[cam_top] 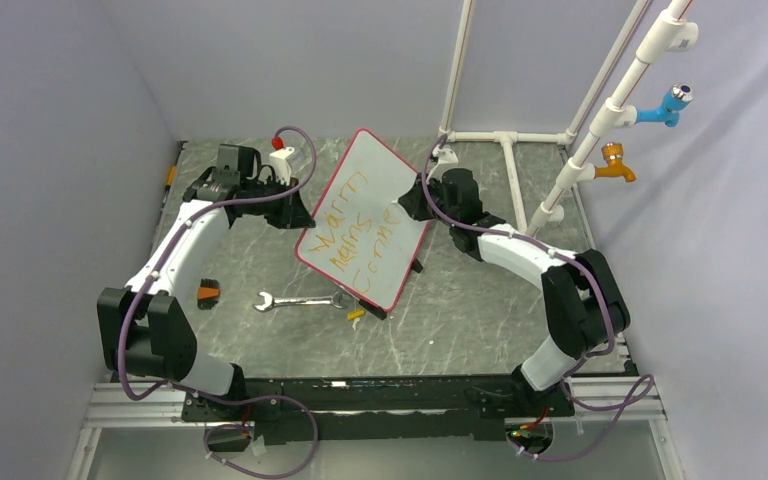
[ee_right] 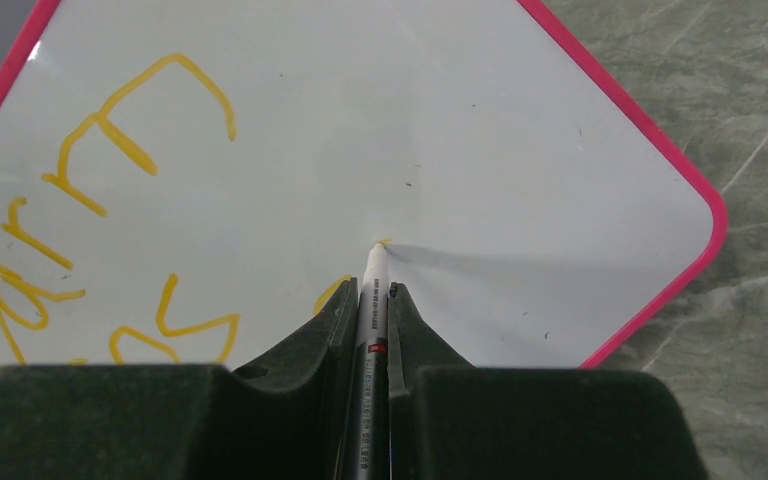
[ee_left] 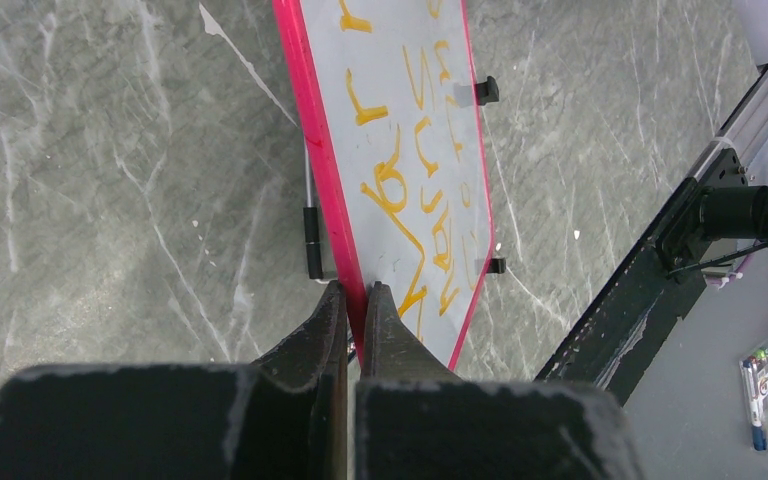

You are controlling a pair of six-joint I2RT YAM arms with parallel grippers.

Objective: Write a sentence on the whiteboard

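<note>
The whiteboard [cam_top: 365, 220], white with a pink rim and black clips, stands tilted in the middle of the table with orange writing in three lines. My left gripper [ee_left: 353, 292] is shut on the whiteboard's pink rim [ee_left: 325, 170] at its left edge [cam_top: 305, 215]. My right gripper [ee_right: 372, 290] is shut on a white marker [ee_right: 372, 300], whose tip touches the board face [ee_right: 460, 150] just past the last orange stroke. In the top view the right gripper [cam_top: 407, 205] is at the board's right side.
A silver wrench [cam_top: 300, 300] lies on the table in front of the board, with a small orange cap [cam_top: 357, 314] beside it. An orange-black object [cam_top: 207, 293] lies near the left arm. A white pipe frame [cam_top: 520, 170] with blue and orange taps stands at the back right.
</note>
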